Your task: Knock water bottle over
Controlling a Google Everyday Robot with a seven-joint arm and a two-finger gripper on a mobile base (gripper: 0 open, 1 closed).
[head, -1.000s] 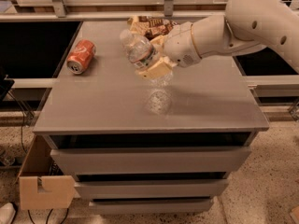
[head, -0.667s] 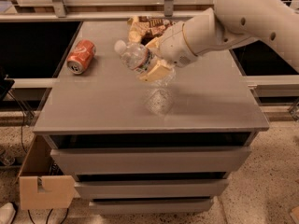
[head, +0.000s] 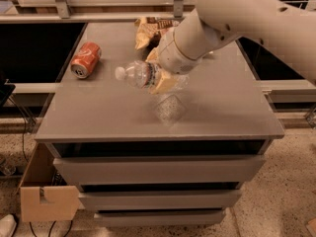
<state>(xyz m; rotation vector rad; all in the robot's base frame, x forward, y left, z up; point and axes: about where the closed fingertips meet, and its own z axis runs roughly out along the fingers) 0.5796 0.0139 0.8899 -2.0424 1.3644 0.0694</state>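
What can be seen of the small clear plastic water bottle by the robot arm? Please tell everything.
The small clear ribbed plastic water bottle has a white cap, pointing toward the orange soda can. It is tipped almost flat over the grey table top, its lower end showing past the gripper, which is against it. Whether it rests on the table cannot be told.

One camera looks down from the front onto the cabinet top (head: 98,117), end effector (head: 161,79) at centre.

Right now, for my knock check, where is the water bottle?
The water bottle is tipped almost level over the table, centre of the camera view, cap toward the soda can at picture-left, base at the hand.
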